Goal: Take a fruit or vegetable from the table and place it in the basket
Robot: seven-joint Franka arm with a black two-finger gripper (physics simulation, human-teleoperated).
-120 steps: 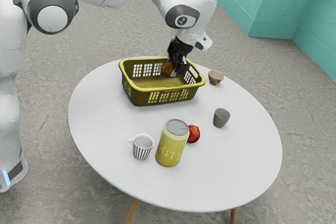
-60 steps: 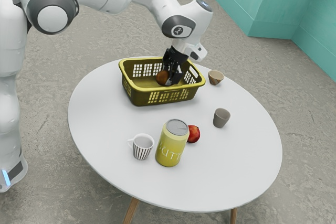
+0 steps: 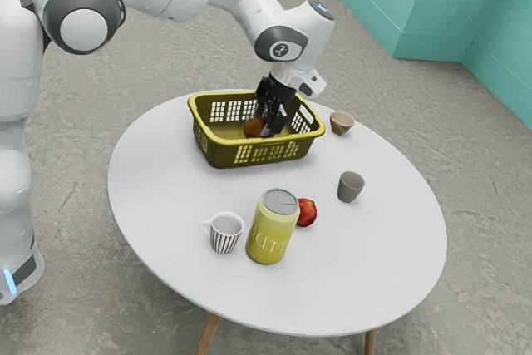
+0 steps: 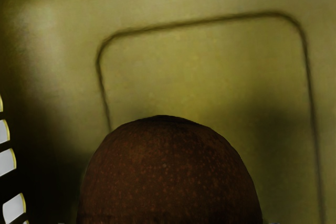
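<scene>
Brown-orange fruit (image 3: 253,128) is held btwn the fingers of the gripper (image 3: 266,125), w/ the grip closed around it, judging by how it sits at the tips. It is carried inside the basket (image 3: 214,133), below the rim, toward the basket's far side, clear of the walls. No long axis can be made out; it's seen as roundish, so little turning of the wrist should be needed. The key relation is vertical: basket floor directly under fruit. Whether it's touched yet can't be told, so a slight further lowering may be called for, then release & a straight lift. If the grip is opened too high, a roll toward a basket wall could be caused. Beyond the basket's rim, on the table (image 3: 179,209), a red fruit (image 3: 307,213) is left beside the can (image 3: 273,229), not needed.
</scene>
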